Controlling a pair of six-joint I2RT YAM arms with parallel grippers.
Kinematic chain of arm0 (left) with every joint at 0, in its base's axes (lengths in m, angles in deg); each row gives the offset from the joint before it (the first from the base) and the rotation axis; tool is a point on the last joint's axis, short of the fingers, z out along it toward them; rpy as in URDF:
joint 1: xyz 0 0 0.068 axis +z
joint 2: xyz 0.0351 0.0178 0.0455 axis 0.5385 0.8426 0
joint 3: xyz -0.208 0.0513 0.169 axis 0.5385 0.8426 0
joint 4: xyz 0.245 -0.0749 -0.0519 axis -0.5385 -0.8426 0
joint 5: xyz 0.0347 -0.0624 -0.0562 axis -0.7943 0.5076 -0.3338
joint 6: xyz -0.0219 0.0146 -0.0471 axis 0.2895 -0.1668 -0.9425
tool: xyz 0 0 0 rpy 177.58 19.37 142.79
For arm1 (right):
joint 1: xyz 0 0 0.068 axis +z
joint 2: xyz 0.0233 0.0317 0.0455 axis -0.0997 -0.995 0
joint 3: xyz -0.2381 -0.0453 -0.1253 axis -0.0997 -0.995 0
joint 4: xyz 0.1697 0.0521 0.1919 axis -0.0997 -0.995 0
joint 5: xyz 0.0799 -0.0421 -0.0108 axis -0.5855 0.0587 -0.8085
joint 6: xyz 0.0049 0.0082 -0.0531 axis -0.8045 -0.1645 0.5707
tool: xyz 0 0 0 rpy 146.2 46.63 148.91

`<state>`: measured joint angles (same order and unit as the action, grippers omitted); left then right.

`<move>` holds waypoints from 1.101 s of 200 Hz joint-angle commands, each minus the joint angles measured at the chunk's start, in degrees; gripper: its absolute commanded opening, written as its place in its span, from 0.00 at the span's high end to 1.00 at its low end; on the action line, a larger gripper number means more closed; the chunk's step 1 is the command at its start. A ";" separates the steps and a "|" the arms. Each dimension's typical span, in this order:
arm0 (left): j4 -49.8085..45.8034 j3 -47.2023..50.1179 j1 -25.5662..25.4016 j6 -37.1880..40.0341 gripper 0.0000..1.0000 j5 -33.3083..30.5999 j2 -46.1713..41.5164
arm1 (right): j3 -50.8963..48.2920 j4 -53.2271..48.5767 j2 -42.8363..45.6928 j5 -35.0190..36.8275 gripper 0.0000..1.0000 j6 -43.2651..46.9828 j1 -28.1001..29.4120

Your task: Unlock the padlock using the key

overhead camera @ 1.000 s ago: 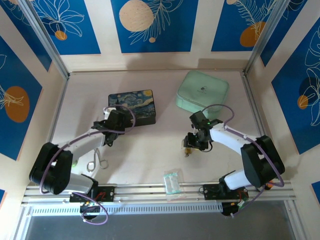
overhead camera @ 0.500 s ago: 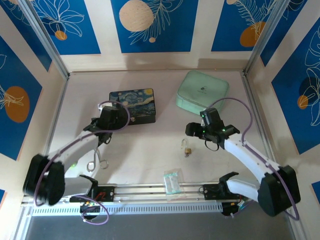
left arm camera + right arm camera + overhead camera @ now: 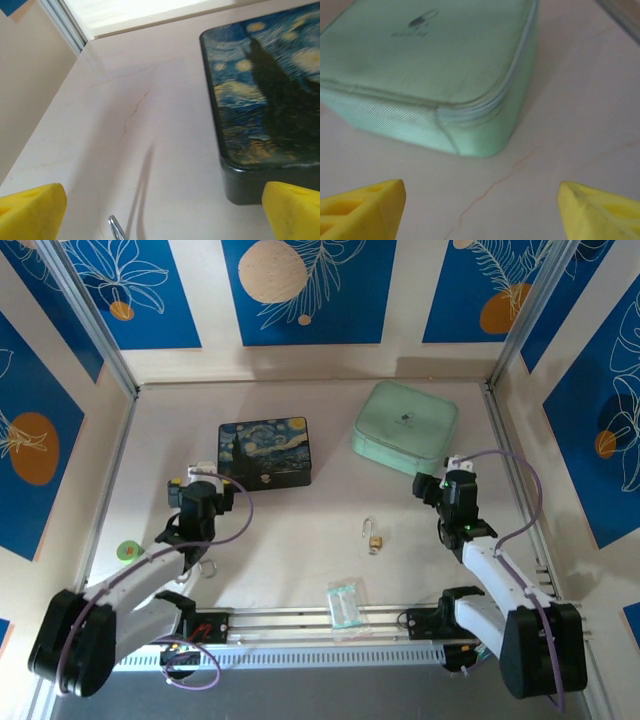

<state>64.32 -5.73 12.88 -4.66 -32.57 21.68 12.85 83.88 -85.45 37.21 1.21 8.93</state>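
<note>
Near the middle of the table [image 3: 300, 510], between the 2 arms and touching neither, the padlock [image 3: 373, 538] lies flat, brass body toward the near edge and thin shackle pointing away; whether the shackle is latched is too small to tell. Just nearer the bases lies a clear plastic packet [image 3: 344, 602]. Well to the padlock's right, the right gripper [image 3: 450, 481] hangs with fingers [image 3: 362, 210] spread wide and nothing between them, facing the corner of a mint-green zip case [image 3: 430, 65]. Well to its left, the left gripper [image 3: 198, 486] is likewise spread and empty, its yellow fingertips [image 3: 32, 210] framing bare table beside the starry-night box [image 3: 270, 100], with the tip of a silver scissors-like tool showing below.
</note>
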 commanded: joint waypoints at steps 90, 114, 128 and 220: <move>39.24 3.99 16.40 -1.81 0.01 20.65 22.13 | -0.83 34.23 -21.16 -5.99 0.20 8.10 -1.29; 49.20 5.44 17.68 -1.50 0.01 24.73 29.03 | -1.18 39.70 -25.70 -6.87 0.20 9.57 -0.52; 44.50 4.59 17.68 -1.76 0.01 24.70 27.29 | -0.60 41.24 -28.74 -6.93 0.20 9.92 -0.22; 37.36 -0.25 14.96 0.73 0.01 20.62 28.31 | 2.71 36.10 -29.98 -9.01 0.01 9.31 -1.47</move>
<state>102.04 -5.03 28.37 -4.68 -10.91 49.70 14.79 118.93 -115.88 28.86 9.82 7.48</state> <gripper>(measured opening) 0.994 0.992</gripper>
